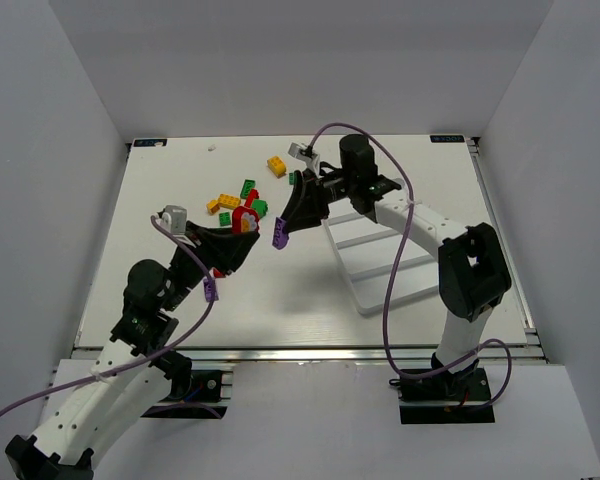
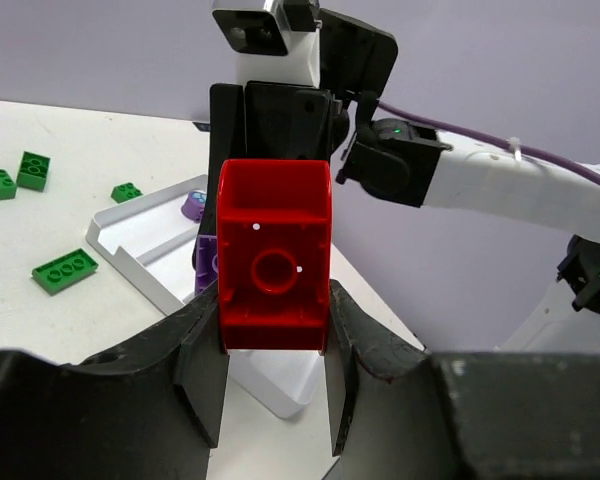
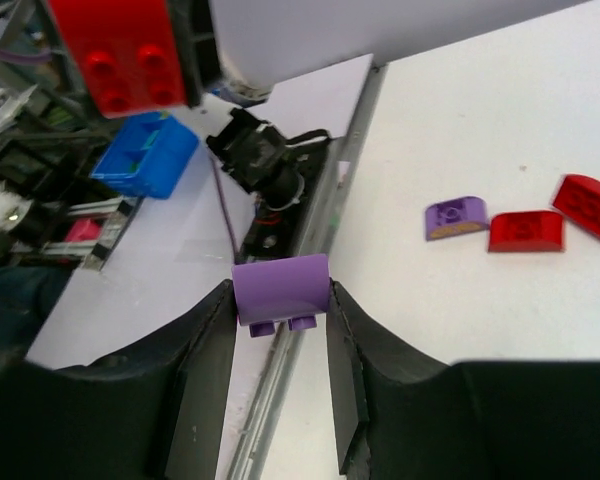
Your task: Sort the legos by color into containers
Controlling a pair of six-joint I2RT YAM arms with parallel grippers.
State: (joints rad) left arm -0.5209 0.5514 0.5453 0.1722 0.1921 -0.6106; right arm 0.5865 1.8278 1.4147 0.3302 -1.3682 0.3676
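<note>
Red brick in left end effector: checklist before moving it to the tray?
1. Grip of left end effector on red brick: ok.
2. Grip of right end effector on purple brick: ok.
3. Gap between the two: not ok, close together in top view.
4. Path to tray: not ok, right arm in between.
5. Tray lane for red: cannot tell.

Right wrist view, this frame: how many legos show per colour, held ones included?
Purple: 2, the held purple lego in the right gripper, plus a loose purple lego on the table.
Red: 3, the held red lego in the left gripper, plus two loose red legos on the table.
Total: 5
</note>
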